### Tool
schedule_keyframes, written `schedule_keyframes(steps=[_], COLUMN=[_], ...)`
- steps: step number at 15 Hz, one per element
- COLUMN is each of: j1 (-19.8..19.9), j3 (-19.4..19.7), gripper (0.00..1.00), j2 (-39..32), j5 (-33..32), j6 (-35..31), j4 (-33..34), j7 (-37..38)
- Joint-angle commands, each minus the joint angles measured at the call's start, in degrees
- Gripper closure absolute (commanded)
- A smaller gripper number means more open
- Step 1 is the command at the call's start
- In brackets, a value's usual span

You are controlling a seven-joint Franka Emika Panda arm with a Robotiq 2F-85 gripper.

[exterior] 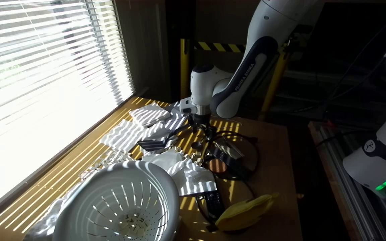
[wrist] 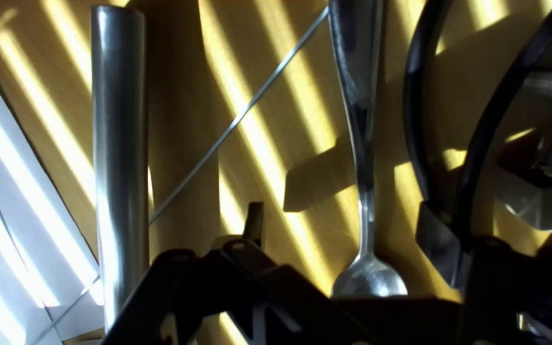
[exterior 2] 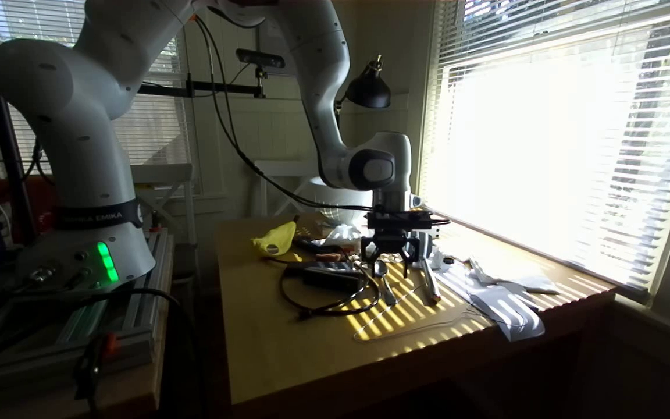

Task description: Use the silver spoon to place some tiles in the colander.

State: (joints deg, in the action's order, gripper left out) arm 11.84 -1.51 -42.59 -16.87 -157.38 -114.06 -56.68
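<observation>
Widely parted, the fingers hang over the desk, the silver spoon showing between them in the wrist view; lettered tiles sit in the colander.

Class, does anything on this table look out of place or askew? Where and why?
A white sheet sags past the edge of the table in an exterior view instead of lying flat. A black cable curves beside the silver spoon and might hinder scooping.
</observation>
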Motion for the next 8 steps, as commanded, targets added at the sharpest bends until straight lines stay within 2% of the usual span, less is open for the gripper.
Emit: schedule_keyframes(steps=[1, 3, 4, 5, 8], j1=[0.0, 0.0, -0.1, -0.1, -0.3], j3=[0.1, 0.1, 0.2, 0.1, 0.2], gripper=[0.25, 0.27, 0.33, 0.29, 0.33], j2=[-1.9, -2.5, -2.7, -2.8, -2.7], j5=[0.0, 0.0, -0.1, 0.0, -0.2], j6=[0.1, 0.2, 0.1, 0.1, -0.2], j4=[2.3, 2.9, 3.1, 3.2, 2.8], j7=[-0.3, -0.3, -0.2, -0.2, 0.0])
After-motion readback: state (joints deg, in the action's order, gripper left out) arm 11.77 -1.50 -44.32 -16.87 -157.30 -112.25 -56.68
